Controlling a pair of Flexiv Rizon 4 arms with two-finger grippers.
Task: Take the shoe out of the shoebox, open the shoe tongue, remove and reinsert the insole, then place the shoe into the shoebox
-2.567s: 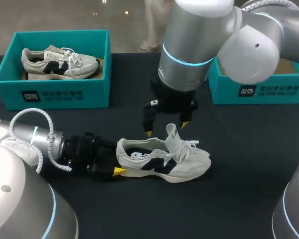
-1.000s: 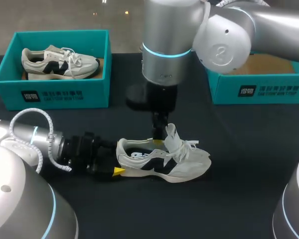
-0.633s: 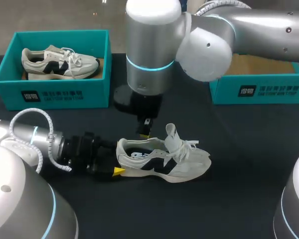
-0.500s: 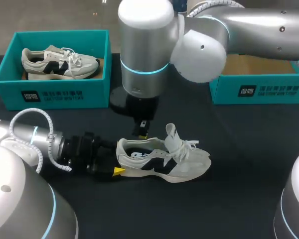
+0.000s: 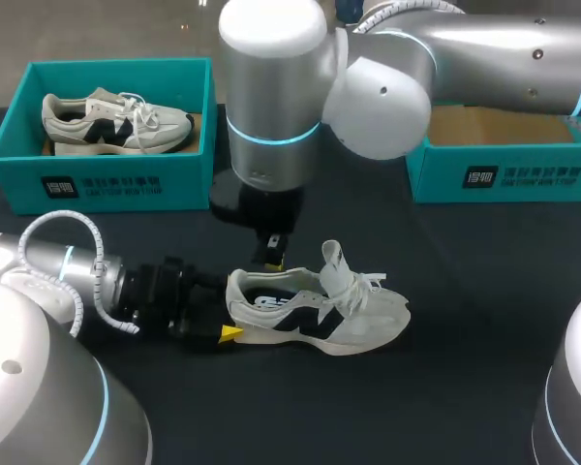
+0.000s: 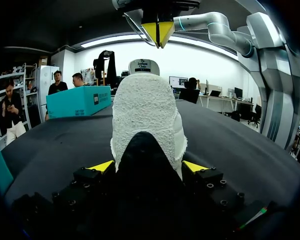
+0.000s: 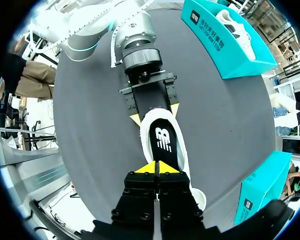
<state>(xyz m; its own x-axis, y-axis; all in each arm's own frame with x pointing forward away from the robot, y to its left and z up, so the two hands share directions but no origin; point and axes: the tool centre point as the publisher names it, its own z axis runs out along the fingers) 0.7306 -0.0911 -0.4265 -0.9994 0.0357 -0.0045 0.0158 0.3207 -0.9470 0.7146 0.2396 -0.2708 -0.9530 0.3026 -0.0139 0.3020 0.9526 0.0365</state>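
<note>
Since the earlier frames, right gripper (image 5: pixel 271 258) has travelled toward 9 o'clock. Its tips are pressed together and hold nothing, above the shoe (image 5: pixel 320 310) opening. Shoe lies on the table (image 5: pixel 465 291), toe toward 3 o'clock; left gripper (image 5: pixel 225 312) clamps its heel from 9 o'clock.

Left wrist view: both fingers touch the heel sides.

Right wrist view: closed tips hover over the insole (image 7: pixel 163 142).

Covered shoe (image 5: pixel 310 315) opening, heel side taken
The right gripper (image 7: pixel 156 168), tips together, hangs over the opening; the left gripper (image 6: pixel 148 167) clamps the heel. The table (image 5: pixel 445 387) lies free beyond the toe and along its near side.
</note>
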